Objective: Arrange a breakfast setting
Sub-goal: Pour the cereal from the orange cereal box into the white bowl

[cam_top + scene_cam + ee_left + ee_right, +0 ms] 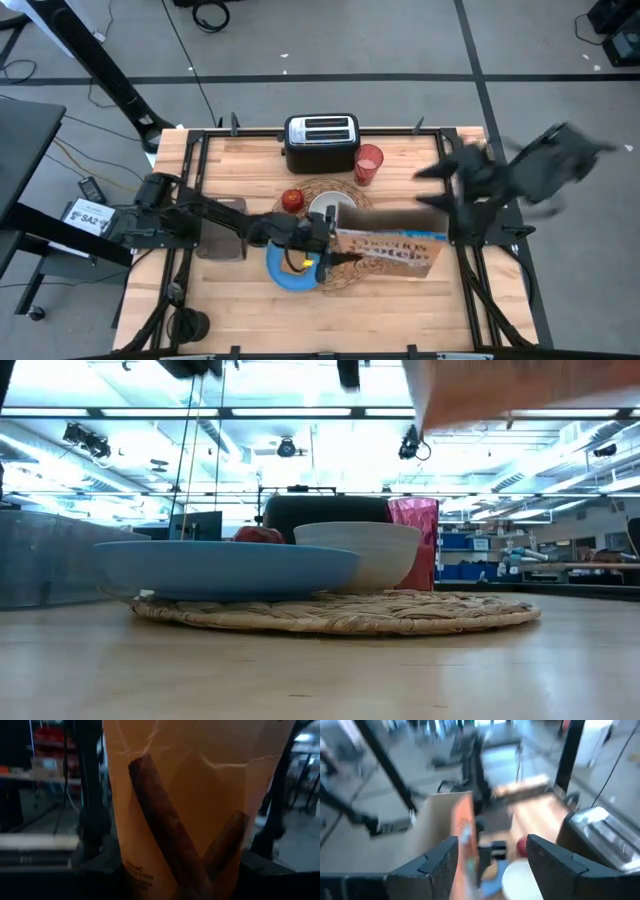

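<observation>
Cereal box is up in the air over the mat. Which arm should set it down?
Left, likely: the left gripper already holds the cereal box above the placemat. The right gripper is open and empty, off to the side.

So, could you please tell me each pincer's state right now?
Left pincer: holding the cereal box.
Right pincer: open, empty.

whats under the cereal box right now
The cereal box is held up by the left gripper over the woven placemat, partly covering the white bowl. What else lies beneath it is hidden.
</observation>
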`<state>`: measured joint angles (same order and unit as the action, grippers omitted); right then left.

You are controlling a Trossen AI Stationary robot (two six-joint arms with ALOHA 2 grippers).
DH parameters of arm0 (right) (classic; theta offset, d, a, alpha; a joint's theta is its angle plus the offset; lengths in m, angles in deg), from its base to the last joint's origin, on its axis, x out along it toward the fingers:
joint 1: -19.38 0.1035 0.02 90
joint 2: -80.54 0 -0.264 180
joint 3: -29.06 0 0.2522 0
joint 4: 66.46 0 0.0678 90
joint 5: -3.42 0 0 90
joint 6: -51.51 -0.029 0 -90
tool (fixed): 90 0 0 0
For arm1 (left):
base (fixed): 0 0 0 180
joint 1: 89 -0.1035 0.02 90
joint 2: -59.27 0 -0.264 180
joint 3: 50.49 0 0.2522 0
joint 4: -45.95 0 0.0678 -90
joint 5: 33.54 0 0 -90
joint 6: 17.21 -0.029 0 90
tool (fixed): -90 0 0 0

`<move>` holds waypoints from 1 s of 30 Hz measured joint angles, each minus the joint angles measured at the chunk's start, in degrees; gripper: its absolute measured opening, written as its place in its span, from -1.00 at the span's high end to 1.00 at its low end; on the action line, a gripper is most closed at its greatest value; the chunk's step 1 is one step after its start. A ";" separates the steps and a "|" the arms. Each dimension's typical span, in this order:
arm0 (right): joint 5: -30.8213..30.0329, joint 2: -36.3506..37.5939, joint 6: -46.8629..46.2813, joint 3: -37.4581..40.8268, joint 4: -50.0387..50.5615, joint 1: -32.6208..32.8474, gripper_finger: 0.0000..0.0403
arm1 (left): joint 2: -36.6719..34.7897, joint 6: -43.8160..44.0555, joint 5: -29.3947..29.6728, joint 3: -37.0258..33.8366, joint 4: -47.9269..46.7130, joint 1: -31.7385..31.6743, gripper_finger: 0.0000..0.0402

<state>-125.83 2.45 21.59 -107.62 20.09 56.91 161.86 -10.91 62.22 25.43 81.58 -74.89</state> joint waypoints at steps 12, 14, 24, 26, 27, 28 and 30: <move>-7.84 14.49 13.94 1.98 -3.33 1.98 -0.56 | -18.75 -5.51 10.49 0.46 -3.77 -0.44 -0.04; -7.63 15.56 15.70 3.97 -3.11 1.54 -0.64 | -21.48 -7.21 13.09 0.49 -5.94 -0.44 -0.04; -1.68 19.15 21.22 21.16 -16.44 -1.49 -0.77 | -25.11 -7.50 15.18 0.52 -11.70 0.26 -0.04; 0.42 19.09 23.85 24.71 -23.77 -2.94 -0.77 | -25.00 -7.89 14.64 0.49 -12.01 0.73 -0.04; 1.66 18.77 24.65 26.26 -27.48 -3.82 -0.77 | -24.90 -8.07 14.60 0.49 -12.02 0.87 -0.04; 3.40 18.41 25.62 27.55 -30.67 -4.85 -0.77 | -24.81 -8.18 14.54 0.49 -11.90 0.94 -0.04; 6.83 17.41 26.43 29.40 -35.45 -7.22 -0.77 | -24.71 -8.34 14.31 0.49 -12.11 0.94 -0.04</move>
<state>-119.00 19.86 48.03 -78.21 -15.36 49.68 137.15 -19.25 76.53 25.93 69.47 -73.95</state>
